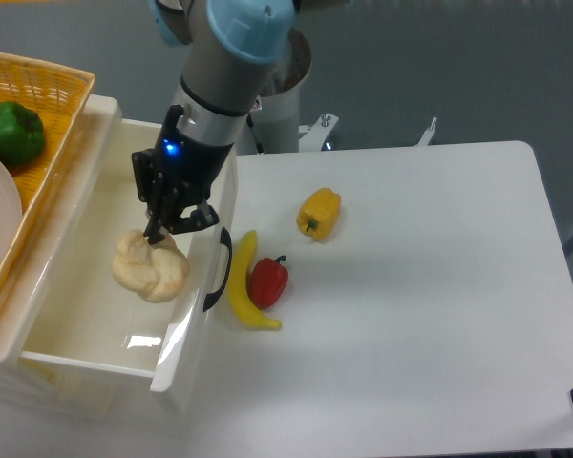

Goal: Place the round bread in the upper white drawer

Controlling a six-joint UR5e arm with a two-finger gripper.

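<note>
Pale beige and floury, the round bread (pixel 151 266) is at the upper white drawer (pixel 95 329), which is pulled open at the table's 9 o'clock side. The bun is toward the front wall, just behind the curved black handle (pixel 219 269).

Camera view, status:
- The gripper (pixel 162 229) is at the drawer, its fingertips at the bun's 12 o'clock edge and gripping the crust.
- The jaws are clamped on the bread; the fingers are dark and seen end-on from this angle.
- Whether the bun rests on the drawer floor cannot be told; the glossy white surface makes contact hard to confirm.

Judged progress: whether transport is complete is uncertain, since the bread's height over the drawer floor is unclear. Remaining steps are probably to lower the bread, if it is not already down, release it and lift the arm clear.

Other items: a banana (pixel 245 286), red pepper (pixel 269 281) and yellow bell pepper (pixel 319 213) lie on the white table (pixel 439 315) at 3 o'clock of the drawer. A green pepper (pixel 11 132) sits in the yellow woven basket (pixel 48 91) at 10 o'clock.
</note>
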